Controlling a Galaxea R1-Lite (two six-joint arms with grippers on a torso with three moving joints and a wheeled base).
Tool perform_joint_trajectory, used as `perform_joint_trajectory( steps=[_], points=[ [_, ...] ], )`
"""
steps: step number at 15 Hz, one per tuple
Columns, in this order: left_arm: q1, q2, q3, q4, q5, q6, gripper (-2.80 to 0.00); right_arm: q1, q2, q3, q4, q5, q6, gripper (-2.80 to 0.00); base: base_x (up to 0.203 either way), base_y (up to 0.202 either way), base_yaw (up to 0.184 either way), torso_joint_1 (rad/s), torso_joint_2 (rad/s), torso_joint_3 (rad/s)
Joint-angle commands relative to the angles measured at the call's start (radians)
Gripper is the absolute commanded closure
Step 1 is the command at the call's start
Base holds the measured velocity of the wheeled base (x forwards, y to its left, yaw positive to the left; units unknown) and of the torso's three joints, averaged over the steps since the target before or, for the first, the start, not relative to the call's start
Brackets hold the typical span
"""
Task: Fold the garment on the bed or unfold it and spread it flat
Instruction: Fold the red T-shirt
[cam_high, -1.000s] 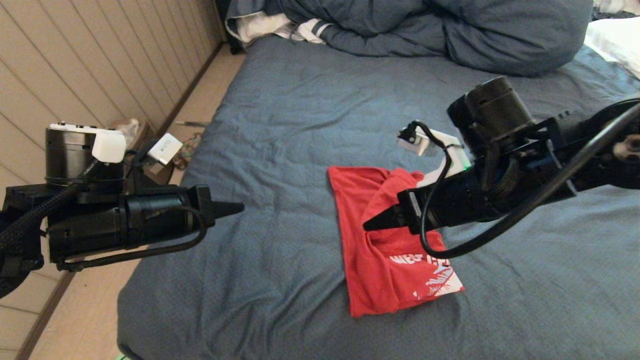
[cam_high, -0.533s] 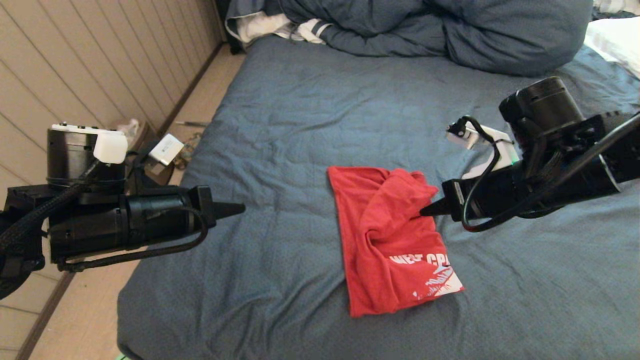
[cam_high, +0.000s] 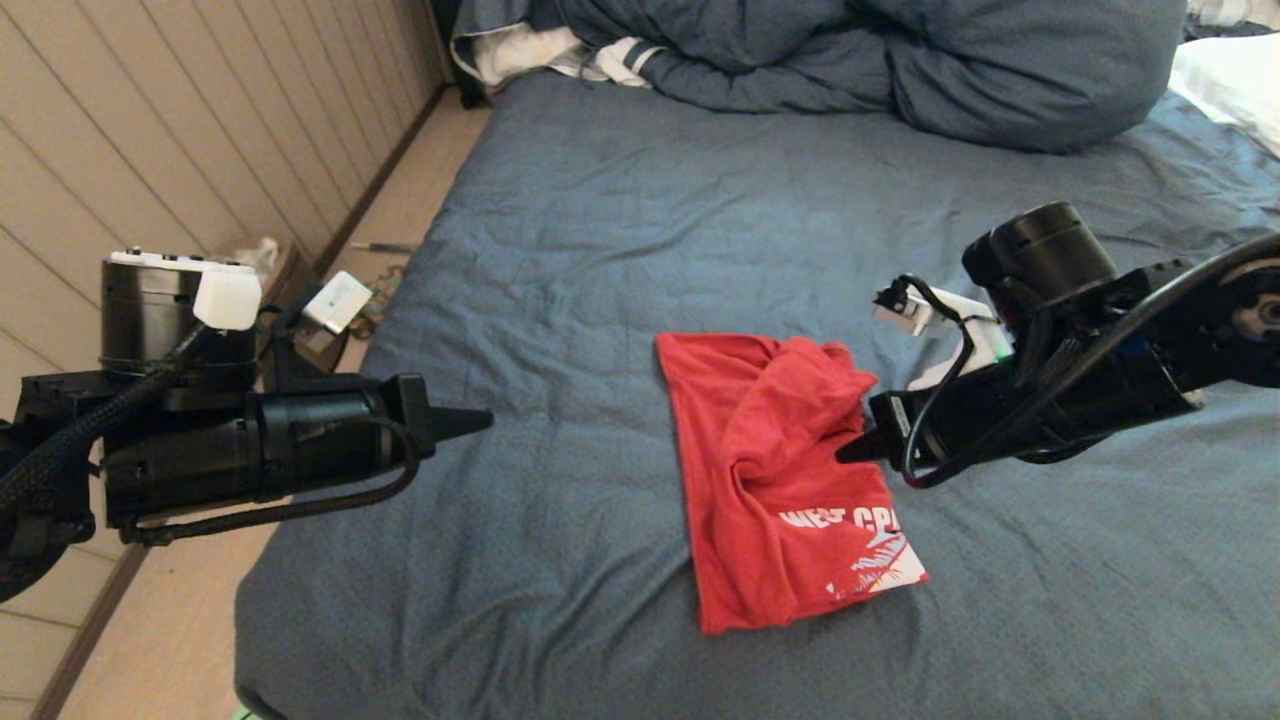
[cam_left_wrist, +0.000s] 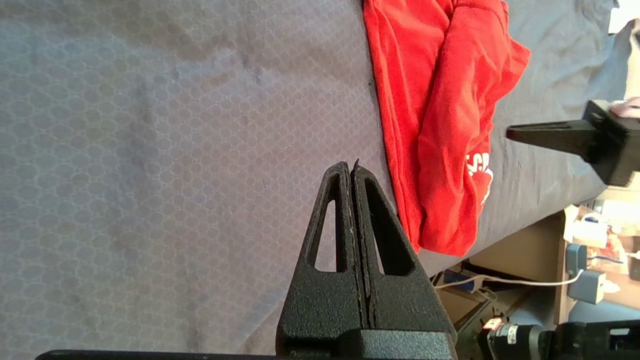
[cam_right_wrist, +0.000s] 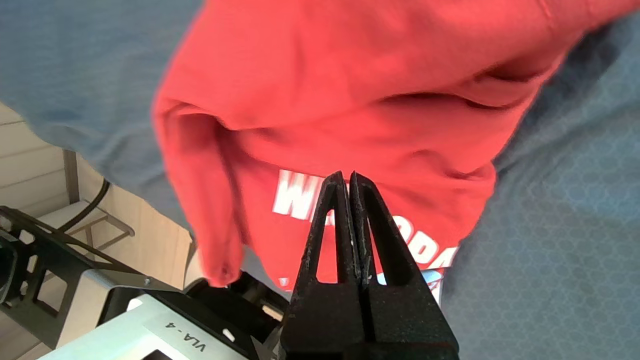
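Observation:
The red T-shirt lies folded into a rumpled narrow strip on the slate-blue bed, white lettering showing at its near right corner. It also shows in the left wrist view and fills the right wrist view. My right gripper is shut and empty, hovering at the shirt's right edge above the lettering; its tips hold nothing. My left gripper is shut and empty, held above the sheet well left of the shirt, its closed tips pointing over bare sheet.
A bunched dark-blue duvet with a white striped cloth lies at the head of the bed. A white pillow sits at the far right. The bed's left edge drops to a beige floor with small clutter beside a panelled wall.
My right gripper drew back to the right, from over the middle of the shirt to its right edge, then sank slightly. The shirt's lettering is uncovered. The left arm barely moved.

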Motion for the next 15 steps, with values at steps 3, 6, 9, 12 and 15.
perform_joint_trajectory(
  steps=[3,6,9,12,15],
  points=[
    [-0.017,0.015,0.006,-0.003,0.000,-0.004,0.00,0.000,0.092,-0.048,-0.011,-0.008,0.001,0.00,0.000,0.000,0.000,0.000,0.00,0.000],
    [-0.017,0.016,0.008,-0.008,0.000,-0.004,0.00,0.008,0.188,-0.131,-0.012,-0.061,0.001,0.00,0.000,0.000,0.000,0.000,0.00,0.000],
    [-0.019,0.021,0.008,-0.010,0.000,-0.004,0.00,0.013,0.250,-0.214,-0.011,-0.068,0.007,0.00,0.000,0.000,0.000,0.000,0.00,0.000],
    [-0.035,0.028,0.012,-0.010,0.000,-0.004,0.00,0.045,0.286,-0.328,-0.011,-0.069,0.082,0.00,0.000,0.000,0.000,0.000,0.00,0.000],
    [-0.039,0.028,0.014,-0.010,0.000,-0.004,0.00,0.087,0.286,-0.402,-0.011,-0.069,0.107,0.00,0.000,0.000,0.000,0.000,0.00,0.000]
  ],
)
